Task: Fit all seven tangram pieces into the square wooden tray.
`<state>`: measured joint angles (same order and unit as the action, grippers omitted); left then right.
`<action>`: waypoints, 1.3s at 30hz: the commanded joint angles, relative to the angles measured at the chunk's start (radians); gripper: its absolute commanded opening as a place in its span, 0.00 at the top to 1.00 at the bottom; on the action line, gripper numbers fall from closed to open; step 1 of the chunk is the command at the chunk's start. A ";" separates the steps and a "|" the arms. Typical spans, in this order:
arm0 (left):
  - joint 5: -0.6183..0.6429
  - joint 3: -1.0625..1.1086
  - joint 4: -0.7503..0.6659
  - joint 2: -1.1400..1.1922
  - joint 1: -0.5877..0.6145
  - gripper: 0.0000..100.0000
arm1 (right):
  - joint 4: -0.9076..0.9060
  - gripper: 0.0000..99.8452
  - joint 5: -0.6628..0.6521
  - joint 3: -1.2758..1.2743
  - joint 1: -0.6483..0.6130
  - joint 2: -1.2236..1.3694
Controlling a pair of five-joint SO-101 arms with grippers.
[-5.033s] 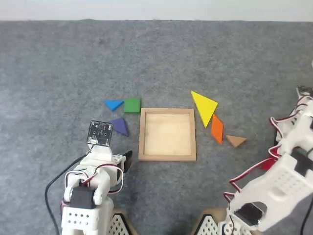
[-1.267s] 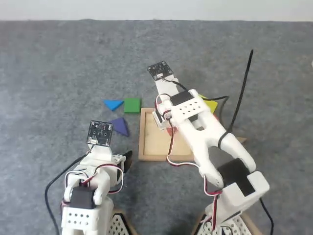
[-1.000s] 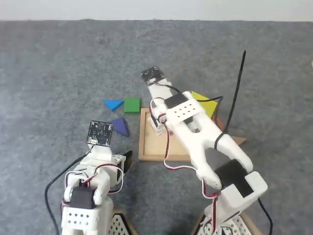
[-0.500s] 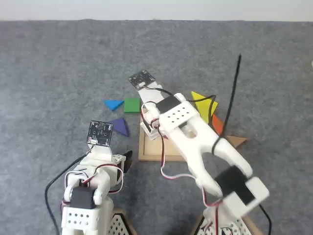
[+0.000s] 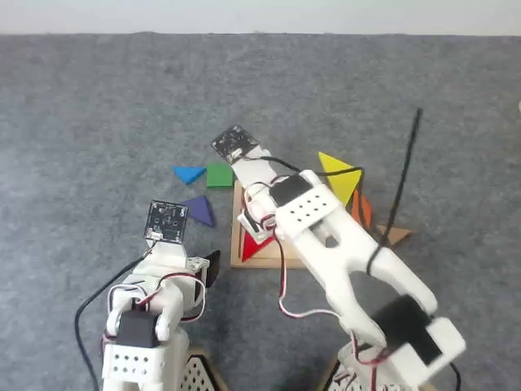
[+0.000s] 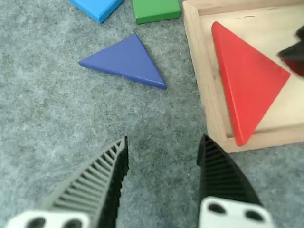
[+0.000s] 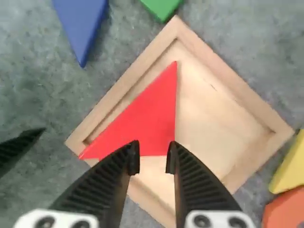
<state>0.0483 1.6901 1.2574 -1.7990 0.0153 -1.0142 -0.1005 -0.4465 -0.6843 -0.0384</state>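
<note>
The square wooden tray [image 5: 237,254] lies mid-table. A red triangle [image 7: 147,116] lies in its left part, one sharp tip up on the front rim [image 6: 240,138]. My right gripper [image 7: 152,149] hovers over the triangle's square corner, open by a narrow gap with nothing gripped. My left gripper [image 6: 165,142] stands wide open and empty over the carpet, just left of the tray's front corner. Left of the tray lie a purple triangle [image 5: 200,210], a blue triangle [image 5: 189,173] and a green square [image 5: 219,174]. Right of it lie a yellow triangle [image 5: 340,175], an orange piece [image 5: 363,208] and a tan triangle [image 5: 396,235].
Grey carpet covers the table. The right arm [image 5: 326,236] stretches across the tray and hides most of its floor in the high view. A black cable [image 5: 403,179] arcs above the tray's right side. Bare carpet spreads beyond the pieces.
The right arm came in from the right edge and crossed the tray toward its left side. The red triangle now lies in the tray. The left arm kept still.
</note>
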 commanded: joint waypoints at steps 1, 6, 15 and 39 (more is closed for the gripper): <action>-0.006 -0.007 0.005 -0.020 0.006 0.76 | 0.033 0.89 -0.014 0.046 0.021 0.094; -0.006 -0.007 0.005 -0.020 0.006 0.76 | 0.007 0.89 -0.020 0.167 0.022 0.251; -0.006 -0.007 0.005 -0.020 0.006 0.76 | -0.018 0.90 -0.038 0.269 0.051 0.328; -0.006 -0.007 0.005 -0.020 0.006 0.76 | -0.081 0.76 -0.381 0.327 0.486 0.081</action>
<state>0.0483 1.6901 1.2574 -1.7990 0.0153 -1.0925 -0.4350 -0.2163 -0.1872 -0.0292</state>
